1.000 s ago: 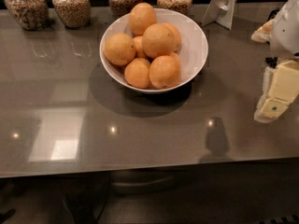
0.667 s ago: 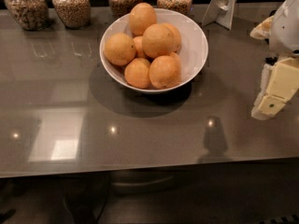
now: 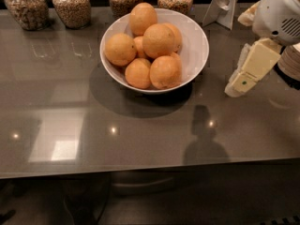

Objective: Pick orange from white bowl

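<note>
Watching the gripper, I see it has slid left and a little up since a second ago. It now hangs just right of the white bowl, apart from it; it is wide open. The bowl sits upper centre on the grey table, unmoved. I count seven oranges piled in it, one bowl, four glass jars along the top edge, and one white stand upper right.
</note>
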`<state>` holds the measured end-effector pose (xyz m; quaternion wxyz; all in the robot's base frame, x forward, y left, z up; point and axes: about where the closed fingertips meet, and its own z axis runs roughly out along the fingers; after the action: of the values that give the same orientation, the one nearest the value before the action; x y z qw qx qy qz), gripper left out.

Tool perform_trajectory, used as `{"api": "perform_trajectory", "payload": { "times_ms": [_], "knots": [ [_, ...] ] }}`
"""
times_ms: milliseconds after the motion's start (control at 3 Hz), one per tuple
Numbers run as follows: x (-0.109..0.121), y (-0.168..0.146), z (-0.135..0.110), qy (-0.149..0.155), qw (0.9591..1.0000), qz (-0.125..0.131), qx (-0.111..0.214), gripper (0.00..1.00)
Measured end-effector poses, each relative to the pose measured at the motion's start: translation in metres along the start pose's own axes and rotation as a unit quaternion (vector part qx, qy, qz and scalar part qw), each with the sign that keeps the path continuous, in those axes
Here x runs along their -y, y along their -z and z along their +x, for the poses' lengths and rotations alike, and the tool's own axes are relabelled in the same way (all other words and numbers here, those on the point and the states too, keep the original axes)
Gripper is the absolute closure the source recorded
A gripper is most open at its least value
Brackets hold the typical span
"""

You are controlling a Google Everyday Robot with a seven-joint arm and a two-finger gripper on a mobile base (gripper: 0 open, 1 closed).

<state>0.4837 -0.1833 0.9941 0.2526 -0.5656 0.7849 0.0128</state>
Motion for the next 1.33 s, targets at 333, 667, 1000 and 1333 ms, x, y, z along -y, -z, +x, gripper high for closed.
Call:
{"api": "perform_trajectory", "payload": {
  "times_ms": [333, 667, 1000, 1333],
  "knots": [
    [0.019, -0.010, -0.035, -0.026, 0.9989, 0.018, 0.033, 0.00],
    [0.036, -0.024, -0.075, -0.059, 0.9965, 0.036, 0.047, 0.00],
    [0.036, -0.024, -0.075, -0.059, 0.9965, 0.036, 0.047, 0.00],
    [0.040, -0.026, -0.080, -0.057, 0.9957, 0.048, 0.056, 0.00]
  ]
}}
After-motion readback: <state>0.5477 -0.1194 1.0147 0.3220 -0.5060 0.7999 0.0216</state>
